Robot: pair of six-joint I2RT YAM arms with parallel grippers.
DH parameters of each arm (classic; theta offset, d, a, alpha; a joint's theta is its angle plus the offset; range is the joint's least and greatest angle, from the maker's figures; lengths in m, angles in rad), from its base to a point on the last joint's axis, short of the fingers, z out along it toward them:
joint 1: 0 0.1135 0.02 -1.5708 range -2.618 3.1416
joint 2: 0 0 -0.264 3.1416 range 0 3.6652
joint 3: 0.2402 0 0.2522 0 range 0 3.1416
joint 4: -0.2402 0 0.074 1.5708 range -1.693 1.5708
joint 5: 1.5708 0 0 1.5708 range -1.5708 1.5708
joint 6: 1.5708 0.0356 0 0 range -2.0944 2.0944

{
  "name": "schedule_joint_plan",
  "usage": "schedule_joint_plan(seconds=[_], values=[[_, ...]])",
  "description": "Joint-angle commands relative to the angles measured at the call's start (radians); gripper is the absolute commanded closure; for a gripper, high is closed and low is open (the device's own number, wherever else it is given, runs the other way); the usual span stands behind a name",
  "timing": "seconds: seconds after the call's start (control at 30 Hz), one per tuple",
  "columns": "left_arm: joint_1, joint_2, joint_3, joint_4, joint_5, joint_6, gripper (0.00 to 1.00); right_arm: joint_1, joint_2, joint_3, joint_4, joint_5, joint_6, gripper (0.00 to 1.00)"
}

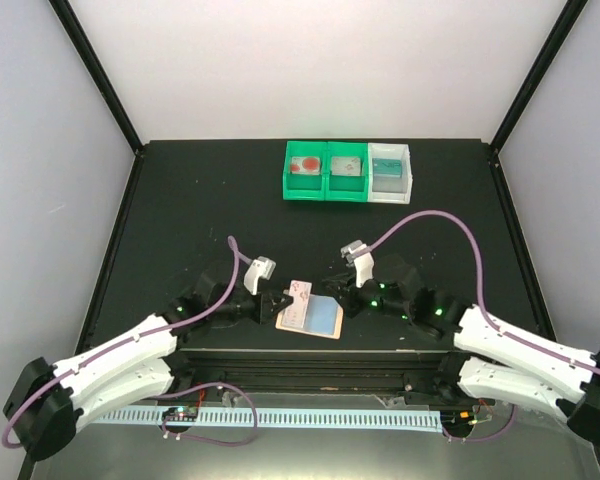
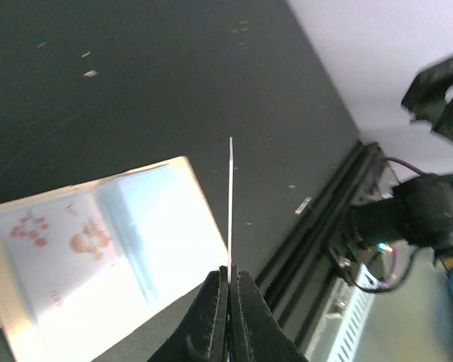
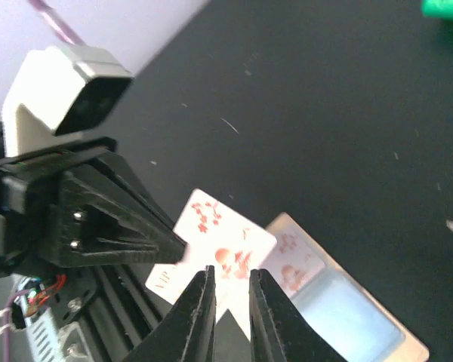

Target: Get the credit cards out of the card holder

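The card holder (image 1: 320, 321) lies open and flat on the black table near the front edge, its blue-grey inside panel up. A card with red print (image 3: 293, 262) still sits in its left pocket (image 2: 68, 241). My left gripper (image 1: 282, 300) is shut on a white credit card with red blossoms (image 3: 220, 235), held above the holder's left end. In the left wrist view that credit card (image 2: 231, 204) shows edge-on as a thin line running up from the left gripper (image 2: 229, 276). My right gripper (image 3: 232, 277) stands just to the right of the card, jaws narrowly apart with nothing between them.
Two joined green bins (image 1: 325, 173) and a white bin (image 1: 390, 172) stand at the back of the table with small items in them. A black rail (image 2: 325, 226) runs along the table's near edge, just below the holder.
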Motion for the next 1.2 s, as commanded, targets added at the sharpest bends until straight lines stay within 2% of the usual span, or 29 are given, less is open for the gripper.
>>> schedule_joint_plan(seconds=[0.0, 0.2, 0.37, 0.57, 0.77, 0.87, 1.0, 1.17], values=[[0.009, -0.101, 0.045, -0.046, 0.153, 0.112, 0.98, -0.003, -0.064, 0.121, -0.185, -0.102, -0.211, 0.82], [0.011, -0.186, 0.056, 0.032, 0.416, 0.148, 0.98, -0.009, -0.036, 0.302, -0.435, -0.242, -0.25, 0.71], [0.009, -0.183, 0.1, -0.044, 0.564, 0.229, 0.98, -0.012, -0.034, 0.353, -0.49, -0.359, -0.248, 0.67], [0.001, -0.166, 0.094, -0.016, 0.618, 0.215, 0.98, -0.012, 0.007, 0.383, -0.504, -0.477, -0.282, 0.63], [-0.001, -0.167, 0.093, -0.031, 0.6, 0.223, 0.99, -0.011, 0.039, 0.345, -0.447, -0.626, -0.279, 0.6], [-0.001, -0.167, 0.091, -0.026, 0.603, 0.221, 0.99, -0.012, 0.056, 0.339, -0.465, -0.602, -0.289, 0.59], [-0.003, -0.163, 0.093, -0.029, 0.599, 0.224, 0.98, -0.012, 0.054, 0.331, -0.463, -0.596, -0.29, 0.62], [-0.003, -0.16, 0.094, -0.025, 0.598, 0.225, 0.98, -0.012, 0.055, 0.328, -0.472, -0.597, -0.302, 0.72]])
